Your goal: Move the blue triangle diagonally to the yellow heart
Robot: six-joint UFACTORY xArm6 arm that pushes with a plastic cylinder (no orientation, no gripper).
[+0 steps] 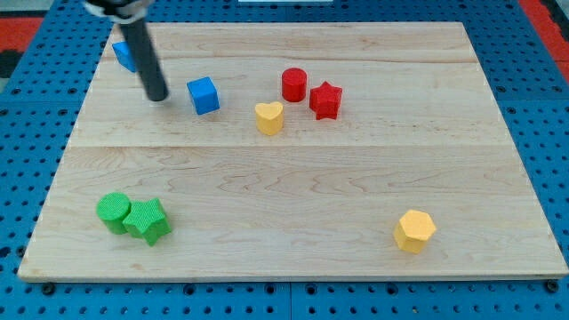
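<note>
The blue triangle (124, 55) lies near the board's top left corner, partly hidden behind my rod. My tip (157, 95) rests on the board just below and to the right of it, and left of a blue cube (204, 95). The yellow heart (268, 116) lies right of the cube, near the middle of the board's upper half.
A red cylinder (294, 84) and a red star (325, 100) sit right of the heart. A green cylinder (113, 212) and a green star (148, 220) touch at the bottom left. A yellow hexagon (414, 231) lies at the bottom right. The wooden board (293, 187) lies on a blue pegboard.
</note>
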